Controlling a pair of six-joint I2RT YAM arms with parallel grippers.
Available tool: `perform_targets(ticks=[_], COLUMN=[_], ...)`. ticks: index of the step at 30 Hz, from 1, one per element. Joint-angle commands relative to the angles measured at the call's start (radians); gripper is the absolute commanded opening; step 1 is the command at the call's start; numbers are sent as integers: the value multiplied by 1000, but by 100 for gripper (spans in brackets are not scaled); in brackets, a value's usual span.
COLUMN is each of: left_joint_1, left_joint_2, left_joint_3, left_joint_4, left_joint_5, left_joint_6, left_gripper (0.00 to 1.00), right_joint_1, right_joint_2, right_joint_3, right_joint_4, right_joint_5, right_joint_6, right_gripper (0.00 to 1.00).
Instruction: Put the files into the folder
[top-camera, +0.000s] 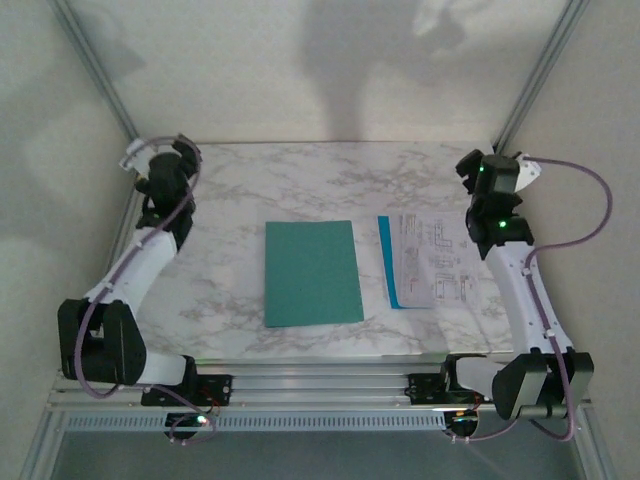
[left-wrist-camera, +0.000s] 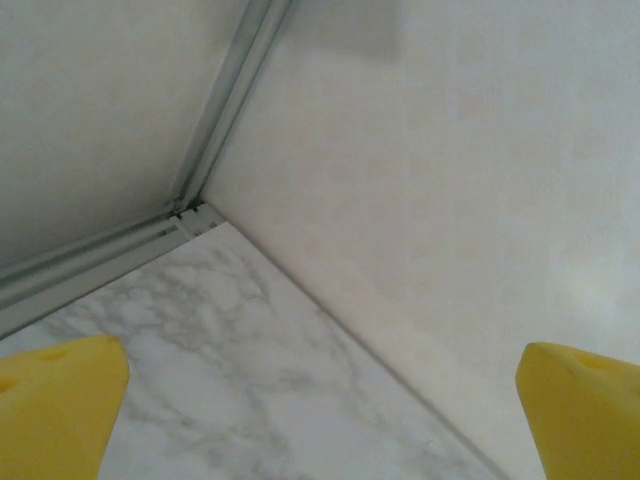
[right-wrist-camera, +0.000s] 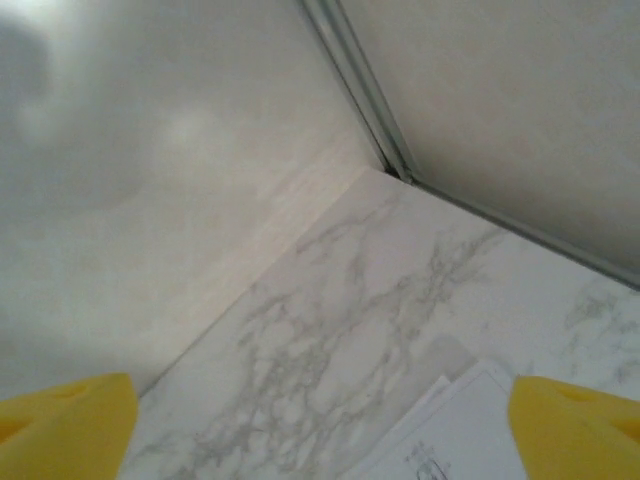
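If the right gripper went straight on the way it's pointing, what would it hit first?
Probably the wall near the far right corner, above the table; depth is hard to judge.

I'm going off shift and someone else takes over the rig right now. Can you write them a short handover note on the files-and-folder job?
Left pincer: open, empty, near the far left corner of the table.
Right pincer: open, empty, by the far end of the files.
Folder: lying flat and closed at mid-table. The files lie just to its right with a gap between, blue strip on the folder side.
Done: nothing yet; no sheet is in the folder.
To do: open the folder, move the files in, close it.
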Motion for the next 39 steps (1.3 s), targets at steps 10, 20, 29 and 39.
perform_targets(ticks=[10,20,29,39], left_joint_1=[-269,-328,-361,-361], left_joint_2=[7,72,173,272], left_joint_3=[-236,-334,-333,-255], left_joint_4=[-369,-292,-283,-267], left_joint_5=[504,620,631,573], left_joint_6=[-190,-206,-182,-172], left_gripper=[79,63,53,40], right_joint_1=[249,390,394,395], right_joint_2=[147,328,457,536], right_joint_3=[-73,-121,-77,-56], right_joint_4=[-346,-216,-204,-182], right_joint_5=[-381,-652,-730,-785], right_joint_6=[18,55,57,65], right_gripper=[83,74,72,72])
